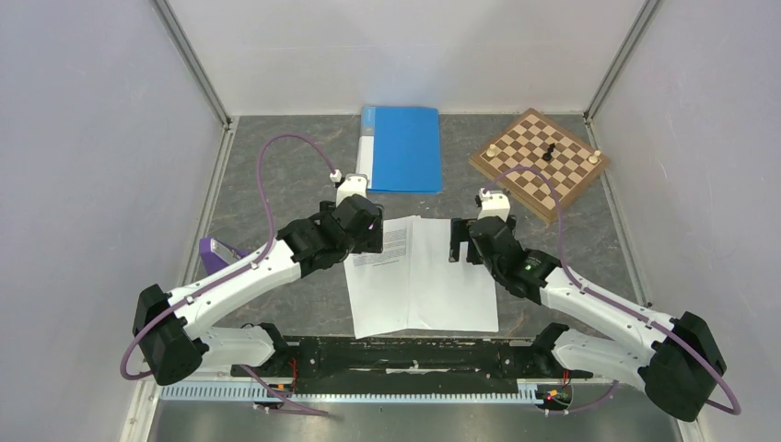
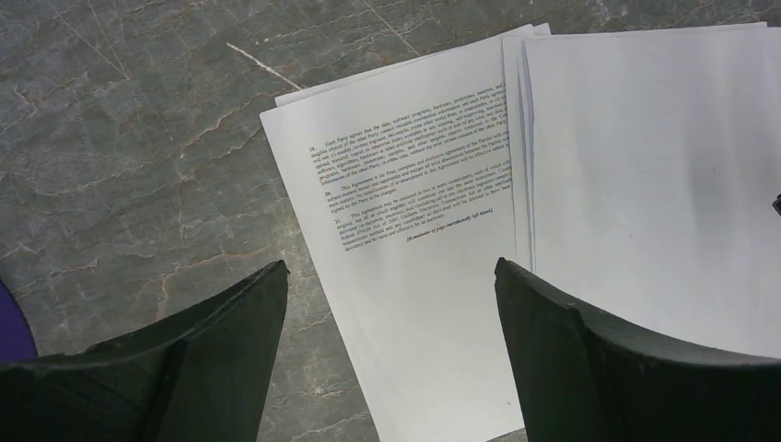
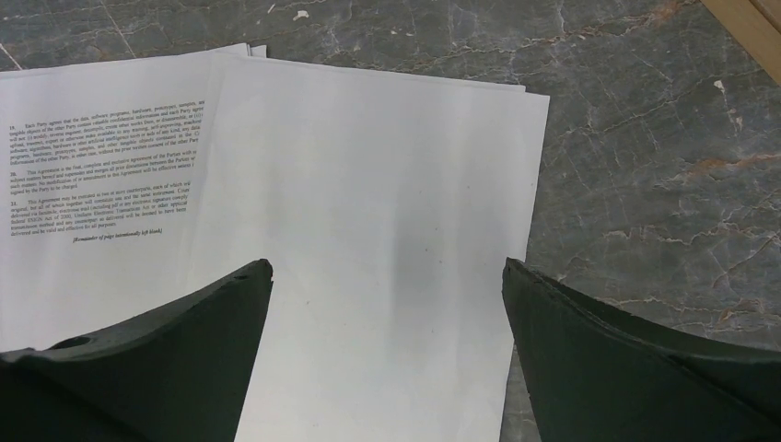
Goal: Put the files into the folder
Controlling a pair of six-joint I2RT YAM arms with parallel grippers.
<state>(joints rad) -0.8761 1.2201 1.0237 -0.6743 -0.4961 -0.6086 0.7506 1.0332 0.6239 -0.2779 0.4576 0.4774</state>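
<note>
Both sets of jaws are spread wide w/ nothing between them. My left gripper (image 2: 391, 269) hangs over the left side of the loose stack of thin white printed paper sheets (image 1: 419, 276), and my right gripper (image 3: 387, 269) hangs over its right side. The stack lies flat on the grey marbled table (image 1: 276, 184), right under both jaws. It's fanned, not squared: one sheet w/ text sticks out toward the left jaws' side, and blank-faced sheets overlap it. The outer finger of each gripper sits over bare table just past the paper's edge. My read is that the paper is v. light, floppy and slippery sheet-on-sheet, so it'll sag and shed pages if pinched at one corner. It also lies flat, so there's no lip to get a finger under. I'd take it at the two opposite side edges, one gripper each, prob. after nudging the sheets square. The flat bright blue plastic folder (image 1: 403, 147) lies beyond both jaws by the far wall, apart from the paper. It's closed w/ its pale spine strip on the left, so I can't see inside — it needs opening first. The wooden chessboard (image 1: 542, 161) beyond the right jaws carries a few pieces.
</note>
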